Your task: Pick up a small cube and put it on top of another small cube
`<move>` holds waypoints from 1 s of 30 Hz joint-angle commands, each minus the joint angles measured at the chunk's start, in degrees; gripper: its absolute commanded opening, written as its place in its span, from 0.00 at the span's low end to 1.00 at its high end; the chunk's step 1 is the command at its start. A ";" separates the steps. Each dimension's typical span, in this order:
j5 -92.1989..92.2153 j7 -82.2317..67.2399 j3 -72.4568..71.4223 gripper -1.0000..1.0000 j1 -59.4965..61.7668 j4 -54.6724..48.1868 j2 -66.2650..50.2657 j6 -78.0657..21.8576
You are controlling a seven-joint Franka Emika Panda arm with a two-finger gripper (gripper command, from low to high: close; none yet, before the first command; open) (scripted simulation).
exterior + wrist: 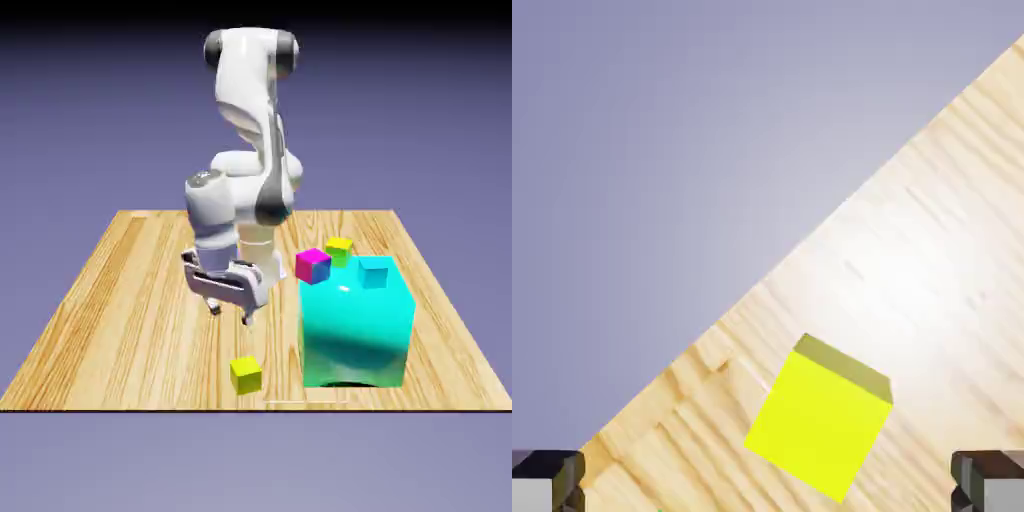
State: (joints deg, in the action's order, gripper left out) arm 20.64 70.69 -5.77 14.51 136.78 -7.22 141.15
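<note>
Open tool (pixel 230 314), its fingers wide apart and holding nothing, above the wooden desk (pixel 150 330), yellow cube (pixel 246 376) near the desk's near edge, left of the big cyan block (pixel 352 335) in the exterior view, no readable writing on anything

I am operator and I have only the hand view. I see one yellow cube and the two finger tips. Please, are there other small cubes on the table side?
Observer: Yes. The exterior view shows a magenta-and-blue cube by the big cyan block, on the exterior view's right.
Operator: Thank you. And my yellow cube, is the gripper already down at it?
Observer: No. The gripper hangs above the table, and the yellow cube sits nearer the exterior camera.
Operator: Is there any second yellow one?
Observer: Yes, a yellow-topped cube with a green side, behind the cyan block.
</note>
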 commanded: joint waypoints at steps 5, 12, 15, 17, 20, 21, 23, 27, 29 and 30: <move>5.37 7.35 -1.50 0.50 3.90 -6.31 -10.38 -8.56; 10.32 7.50 -3.85 0.50 4.19 -7.95 -21.94 -3.05; 9.52 8.18 -3.37 0.00 4.50 -8.13 -19.87 -5.35; 7.93 9.53 -2.41 0.00 5.11 -8.48 -15.72 -9.96; 3.07 7.67 -4.38 0.00 6.16 -9.01 -13.31 -15.53; 0.99 5.18 -5.21 0.00 5.56 -9.40 -11.99 -17.71; -3.16 0.19 -6.86 0.00 4.36 -10.18 -9.34 -22.07; -11.47 -9.77 -10.15 0.00 1.96 -11.75 -4.04 -30.80; -15.19 -14.76 -11.51 0.00 0.49 -12.53 -1.31 -34.83; -16.83 -17.25 -12.04 0.00 -0.37 -12.92 0.09 -36.67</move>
State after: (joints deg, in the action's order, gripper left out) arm 3.97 53.41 -17.80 13.97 123.86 -7.13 104.49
